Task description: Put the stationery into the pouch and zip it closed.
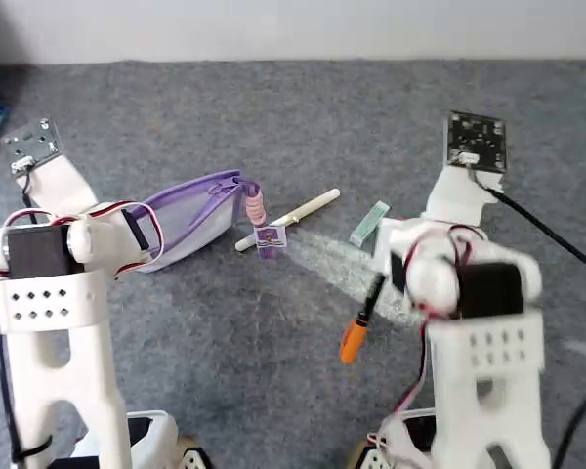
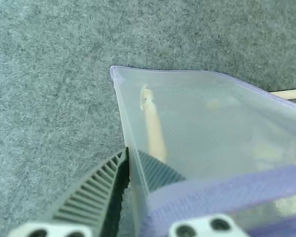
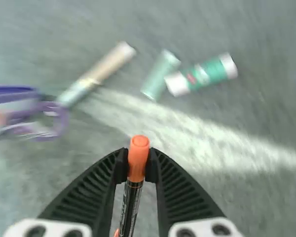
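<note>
The clear pouch (image 1: 190, 220) with purple trim lies left of centre, its mouth facing the middle. My left gripper (image 1: 137, 233) is shut on its left end. In the left wrist view the gripper (image 2: 138, 163) pinches the pouch (image 2: 212, 128) wall, and a cream stick (image 2: 153, 123) shows through the plastic. My right gripper (image 1: 383, 278) is shut on an orange marker (image 1: 353, 340), held above the mat in front of the right arm; the right wrist view shows the marker (image 3: 137, 158) between the fingers. A cream pen (image 1: 288, 220) and a green eraser (image 1: 369, 223) lie on the mat.
A purple zip tag (image 1: 269, 237) and a pink coiled cord (image 1: 254, 203) hang at the pouch mouth beside the cream pen. In the right wrist view a pale green piece (image 3: 159, 75) and a green-white tube (image 3: 202, 75) lie side by side. Grey carpet (image 1: 273, 371) covers the table.
</note>
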